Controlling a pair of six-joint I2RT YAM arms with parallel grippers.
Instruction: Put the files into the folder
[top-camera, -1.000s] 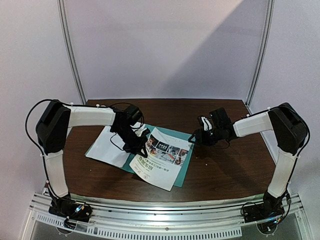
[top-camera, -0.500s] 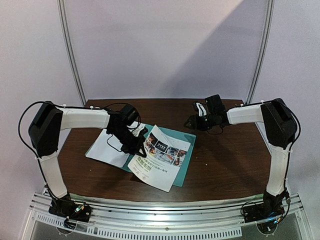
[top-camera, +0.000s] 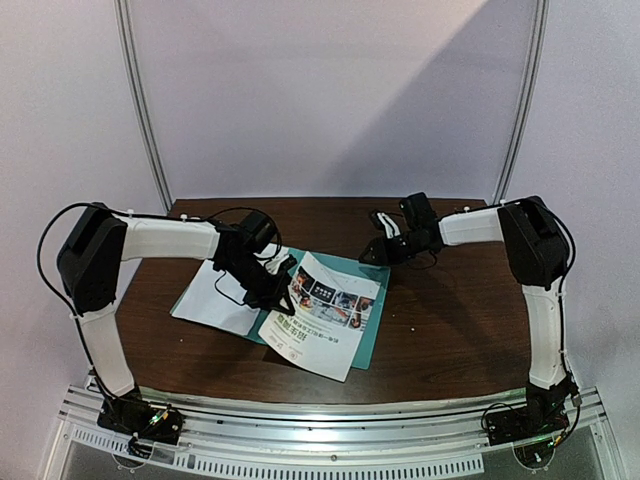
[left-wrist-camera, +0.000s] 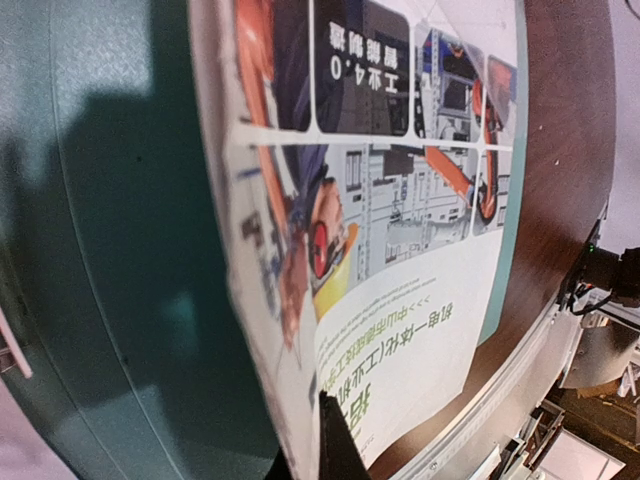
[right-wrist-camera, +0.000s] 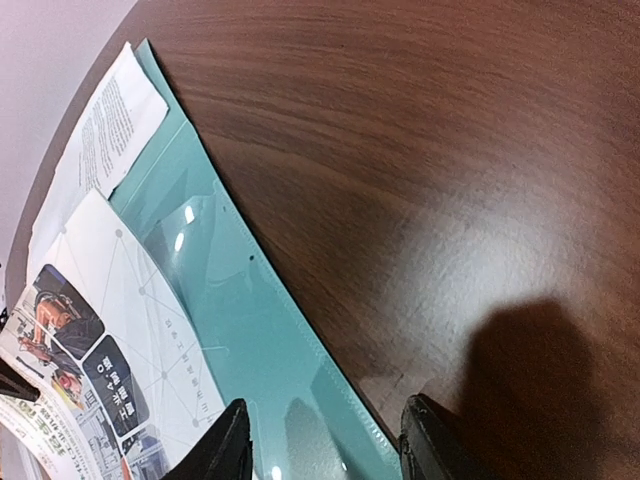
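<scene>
Left jaws are pinched shut on the left edge of the colour sheet (top-camera: 325, 318), which lies mid-frame on the teal folder (top-camera: 374, 312). Right jaws stand half apart, gripping nothing, by the folder's upper right edge. The text sheet (top-camera: 212, 295) lies further left on the folder.

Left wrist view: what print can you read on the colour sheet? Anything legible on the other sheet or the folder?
"工业4.0": dark panel on the colour-photo sheet, upside down in the left wrist view.
"智能制造": same panel, the line next to it.
Green lettering on the same sheet: Chinese, too skewed to read reliably.
Black-text sheet: print too small to read.
Teal folder: no text visible.
</scene>
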